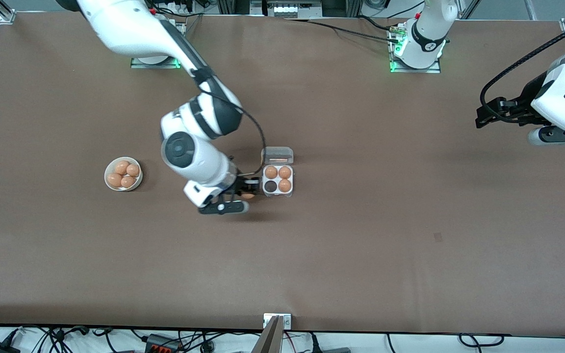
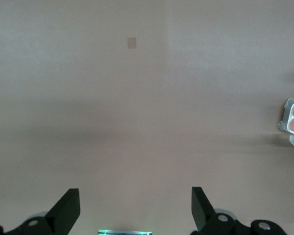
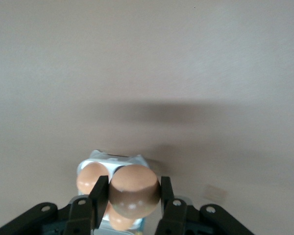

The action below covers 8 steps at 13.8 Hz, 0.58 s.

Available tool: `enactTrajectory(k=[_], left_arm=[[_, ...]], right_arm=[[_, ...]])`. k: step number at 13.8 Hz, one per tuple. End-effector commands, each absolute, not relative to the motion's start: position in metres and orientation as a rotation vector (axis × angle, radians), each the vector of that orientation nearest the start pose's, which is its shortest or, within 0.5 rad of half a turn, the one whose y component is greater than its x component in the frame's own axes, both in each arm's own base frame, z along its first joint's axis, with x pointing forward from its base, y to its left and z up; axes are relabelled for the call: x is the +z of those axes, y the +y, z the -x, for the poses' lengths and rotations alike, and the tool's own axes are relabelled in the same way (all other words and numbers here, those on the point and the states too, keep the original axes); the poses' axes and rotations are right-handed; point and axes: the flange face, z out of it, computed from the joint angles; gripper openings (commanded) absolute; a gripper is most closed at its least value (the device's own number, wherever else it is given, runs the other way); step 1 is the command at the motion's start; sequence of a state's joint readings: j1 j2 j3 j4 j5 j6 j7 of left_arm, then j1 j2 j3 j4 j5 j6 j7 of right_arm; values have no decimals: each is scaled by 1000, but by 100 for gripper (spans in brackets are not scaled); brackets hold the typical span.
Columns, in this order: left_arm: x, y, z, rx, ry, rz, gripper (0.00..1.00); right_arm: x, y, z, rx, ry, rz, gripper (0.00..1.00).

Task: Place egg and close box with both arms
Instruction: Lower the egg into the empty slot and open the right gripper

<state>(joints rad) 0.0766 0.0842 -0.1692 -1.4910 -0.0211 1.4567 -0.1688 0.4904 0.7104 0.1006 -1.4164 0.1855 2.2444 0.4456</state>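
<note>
While right end effector [image 3: 130,196] clamps egg [image 3: 133,190] beside box [image 1: 278,180] edge, left end effector [image 2: 135,208] waits (fingers apart).

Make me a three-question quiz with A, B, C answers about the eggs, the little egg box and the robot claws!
1. Where is the round white bowl of tan-brown eggs?
A. Toward the right arm's end of the table from the small white egg box
B. On the egg box
C. Under the left claw

2. How many tan-brown eggs sit in the egg box's cells?
A. One
B. Three
C. Four

3. What is the right black claw doing?
A. Hanging open with nothing in it
B. Pressing the clear hinged lid
C. Gripping a tan-brown egg

Answers:
1 A: the front view shows the bowl apart from the box, on the right arm's side.
2 B: three cells are filled, one is dark and empty.
3 C: the right wrist view shows the egg between its fingers, while the left black claw waits open.
</note>
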Motion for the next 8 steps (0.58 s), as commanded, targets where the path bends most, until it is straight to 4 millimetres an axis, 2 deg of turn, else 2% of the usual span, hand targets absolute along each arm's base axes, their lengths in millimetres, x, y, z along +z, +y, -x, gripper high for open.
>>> enactTrajectory(k=[1, 3, 5, 8], left_arm=[[610, -50, -561, 179, -110, 3130, 100], [610, -50, -561, 179, -110, 3130, 100], [611, -50, -561, 175, -108, 3131, 100], [610, -50, -561, 177, -108, 3131, 100]], right_arm=[[280, 426, -609, -34, 13, 2920, 11], [265, 434, -602, -27, 16, 2956, 11], [261, 444, -593, -18, -12, 2962, 11], [241, 449, -587, 21, 23, 2973, 11]])
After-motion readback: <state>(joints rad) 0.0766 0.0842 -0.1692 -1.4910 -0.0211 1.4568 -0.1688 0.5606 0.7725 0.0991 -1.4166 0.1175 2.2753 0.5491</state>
